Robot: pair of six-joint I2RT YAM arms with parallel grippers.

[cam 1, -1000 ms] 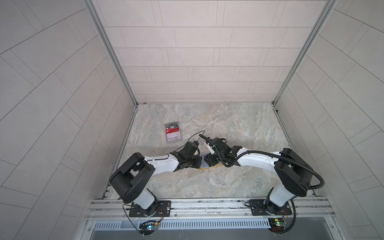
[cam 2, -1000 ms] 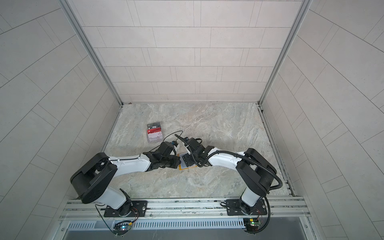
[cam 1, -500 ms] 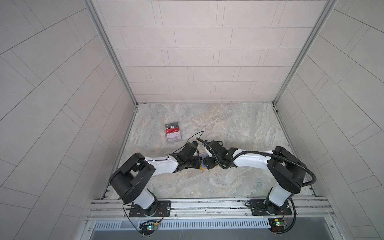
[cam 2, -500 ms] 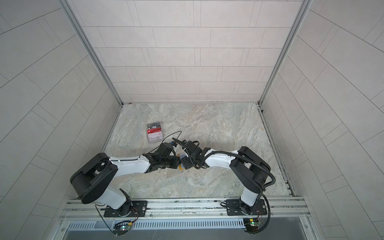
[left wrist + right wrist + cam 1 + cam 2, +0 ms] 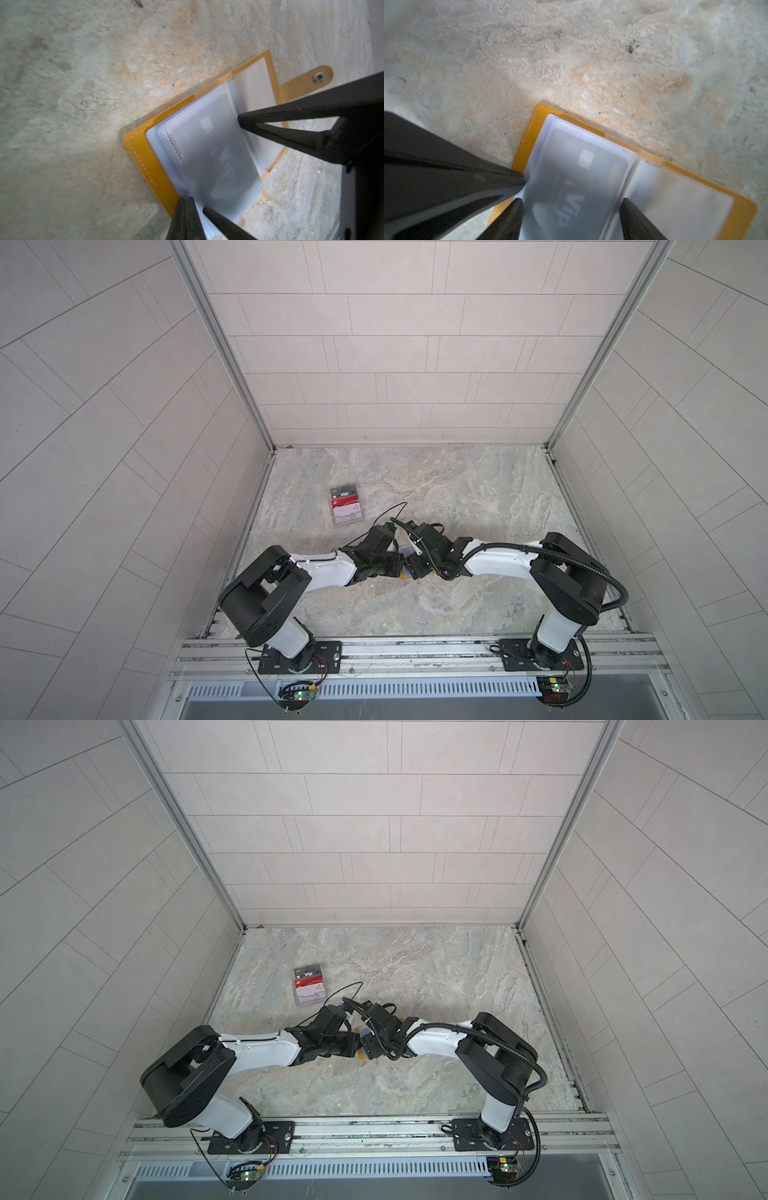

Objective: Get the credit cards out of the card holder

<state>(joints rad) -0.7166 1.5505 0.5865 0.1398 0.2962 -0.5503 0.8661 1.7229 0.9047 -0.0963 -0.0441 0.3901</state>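
Marbled stone surface [image 5: 457, 489] boxed in by pale tiled walls [image 5: 374, 364]. The mustard card holder [image 5: 145, 158] lies open near its middle, between both arms. Left hand [image 5: 196, 204] is pinched tight on the edge of its clear sleeves [image 5: 160, 141]. Right hand [image 5: 571, 200] spreads wide, fingers either side of the sleeved grey Vip card [image 5: 571, 166]. A clear stand [image 5: 346, 508] of cards sits well apart, towards the back left
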